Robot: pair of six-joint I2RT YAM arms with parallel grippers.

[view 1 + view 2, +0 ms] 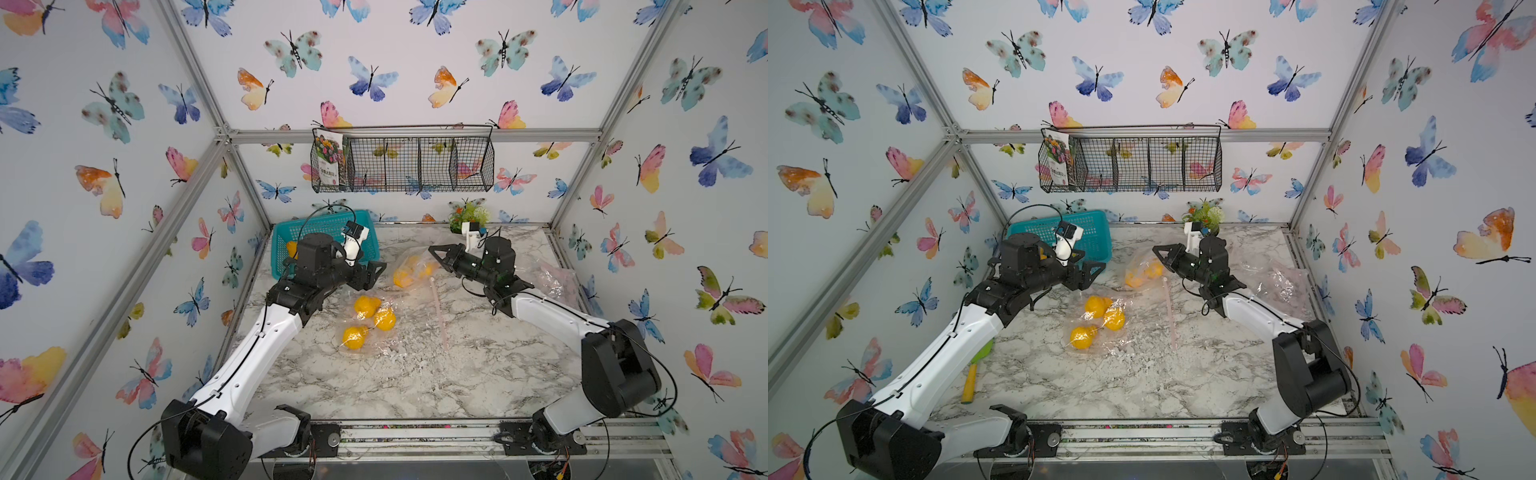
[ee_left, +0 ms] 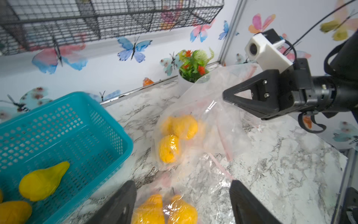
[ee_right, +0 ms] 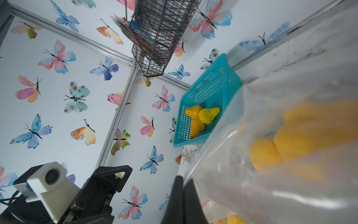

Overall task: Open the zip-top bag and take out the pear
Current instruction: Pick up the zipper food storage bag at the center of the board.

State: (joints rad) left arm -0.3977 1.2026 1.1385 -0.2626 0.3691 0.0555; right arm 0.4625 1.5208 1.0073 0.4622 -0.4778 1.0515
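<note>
A clear zip-top bag (image 1: 409, 266) (image 2: 205, 108) with yellow pears (image 2: 184, 126) (image 3: 290, 139) inside sits at the back middle of the marble table, one edge lifted. My right gripper (image 1: 433, 249) (image 3: 183, 181) is shut on that lifted plastic edge. The bag's pink zip strip (image 1: 440, 316) trails toward the front. My left gripper (image 1: 376, 270) (image 2: 182, 186) is open and empty, hanging left of the bag. Below it lies a second clear bag (image 1: 368, 326) holding three pears (image 2: 164, 211).
A teal basket (image 1: 328, 226) (image 2: 77, 126) with loose pears (image 3: 201, 118) stands at the back left, close behind my left arm. A potted plant (image 1: 467, 216) is at the back wall, crumpled empty bags (image 1: 552, 278) lie far right, and a green-and-yellow tool (image 1: 971, 374) lies near left.
</note>
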